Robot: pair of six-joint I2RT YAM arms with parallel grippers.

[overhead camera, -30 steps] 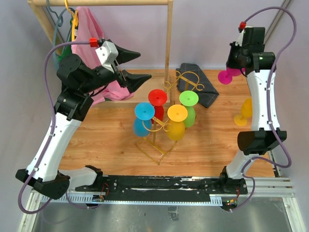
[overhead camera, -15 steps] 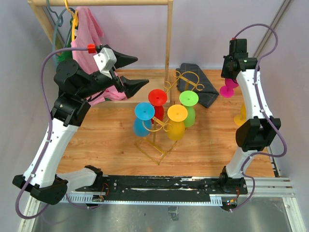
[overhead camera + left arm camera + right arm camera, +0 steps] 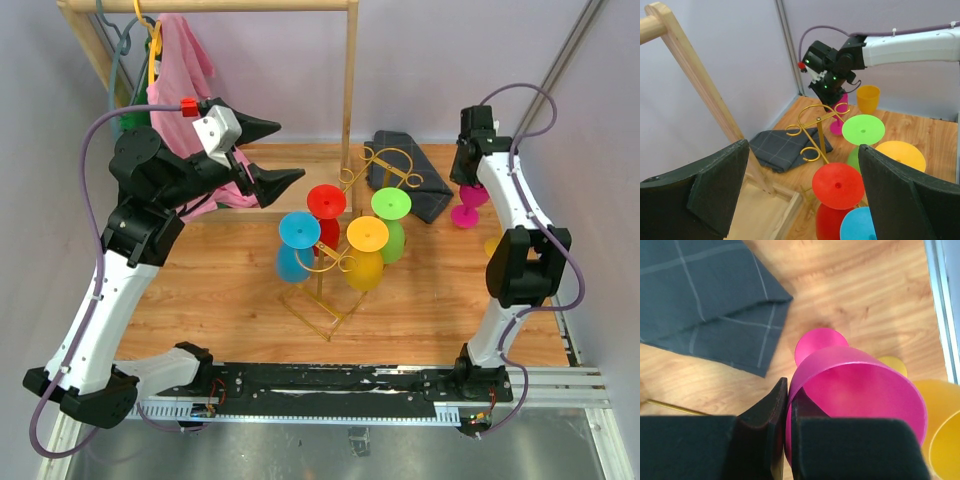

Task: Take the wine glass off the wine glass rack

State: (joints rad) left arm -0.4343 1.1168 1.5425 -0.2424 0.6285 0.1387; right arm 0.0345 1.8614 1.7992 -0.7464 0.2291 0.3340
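Observation:
The gold wire wine glass rack stands mid-table, and red, blue, yellow and green glasses hang upside down from it. My right gripper is shut on the rim of a magenta wine glass, held upright low over the table, right of the rack. In the right wrist view the fingers pinch the magenta bowl's wall. My left gripper hangs open above and left of the rack, and the red glass shows between its fingers.
A folded grey cloth lies behind the rack. A yellow glass stands upright by the magenta one, near the right table edge. A wooden clothes rack with hanging pink fabric fills the back left.
The right arm has carried the magenta glass down toward the table beside the cloth. The left gripper has drifted slightly left and stays open.

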